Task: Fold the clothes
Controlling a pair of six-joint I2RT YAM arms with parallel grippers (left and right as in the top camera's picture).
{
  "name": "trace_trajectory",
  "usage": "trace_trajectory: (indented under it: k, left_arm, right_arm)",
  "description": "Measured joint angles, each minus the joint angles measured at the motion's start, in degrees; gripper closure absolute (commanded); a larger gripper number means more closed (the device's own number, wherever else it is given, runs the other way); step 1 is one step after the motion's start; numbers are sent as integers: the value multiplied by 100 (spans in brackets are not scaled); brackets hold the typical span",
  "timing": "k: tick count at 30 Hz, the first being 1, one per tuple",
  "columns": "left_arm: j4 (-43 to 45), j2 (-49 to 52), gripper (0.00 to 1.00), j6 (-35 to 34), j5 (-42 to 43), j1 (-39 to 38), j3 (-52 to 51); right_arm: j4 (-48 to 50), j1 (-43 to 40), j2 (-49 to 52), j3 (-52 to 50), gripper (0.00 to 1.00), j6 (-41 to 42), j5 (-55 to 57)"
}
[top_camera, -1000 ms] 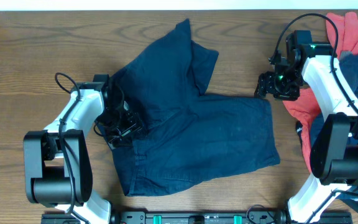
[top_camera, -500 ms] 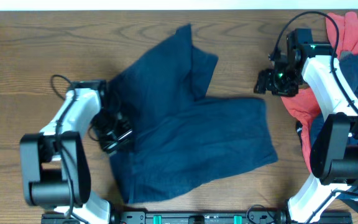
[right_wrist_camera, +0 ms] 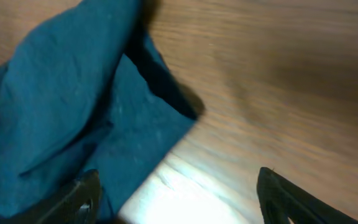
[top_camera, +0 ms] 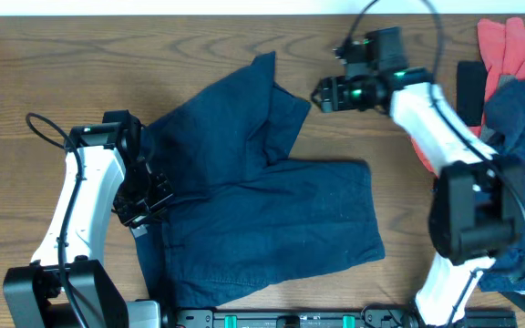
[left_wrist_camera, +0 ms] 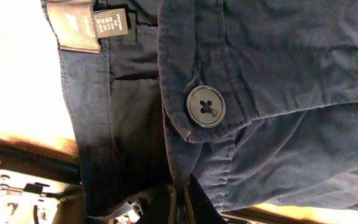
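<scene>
Left claw [top_camera: 144, 206] pinches the shorts [top_camera: 281, 214] at lower left, likely anchoring; right claw [top_camera: 320, 94], spread wide, hovers upper centre, ready to grab.

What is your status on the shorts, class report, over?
Left gripper shut on shorts waistband. Right gripper open, hovering beside upper leg. Red and navy garments piled far right, apart from shorts.

Navy shorts [top_camera: 272, 210], coral garment [top_camera: 504, 46], brown wood-grain tbl [top_camera: 62, 73]
</scene>
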Motion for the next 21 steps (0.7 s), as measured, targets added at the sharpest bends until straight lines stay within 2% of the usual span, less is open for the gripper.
trace_trajectory:
  k: [9, 21]
  left_arm:
    - [4, 0, 94, -22, -15, 0, -92]
    - [11, 0, 94, -22, -15, 0, -98]
  right_arm:
    - [1108, 306, 920, -7, 21, 247, 87]
    - [1327, 533, 970, -7, 30, 264, 87]
